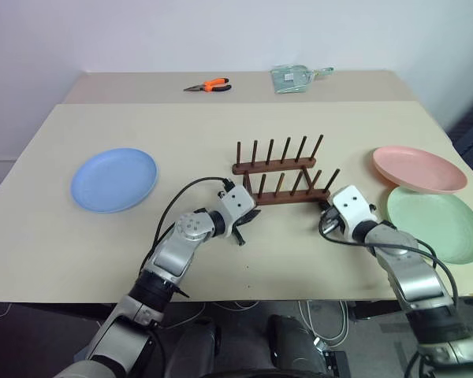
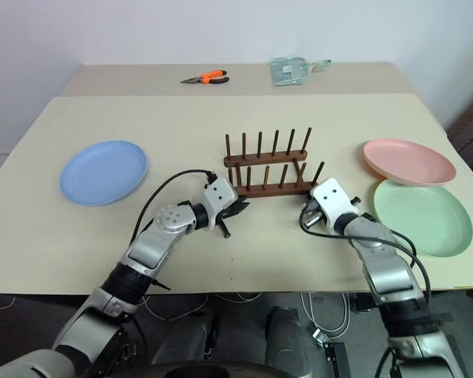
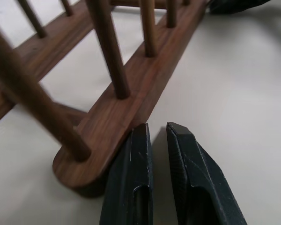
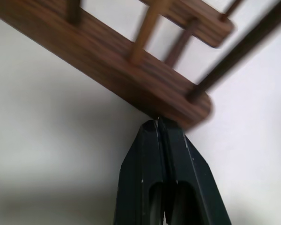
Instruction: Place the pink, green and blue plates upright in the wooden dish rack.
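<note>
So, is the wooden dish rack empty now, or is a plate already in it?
Empty. The wooden dish rack has only bare pegs. The blue plate, pink plate and green plate all lie flat on the table.

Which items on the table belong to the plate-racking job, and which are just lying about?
Job:
wooden dish rack, empty
blue plate, flat
pink plate, flat, its edge over the green plate
green plate, flat

Lying about:
orange-handled pliers on the far table
clear dustpan beside them
</note>
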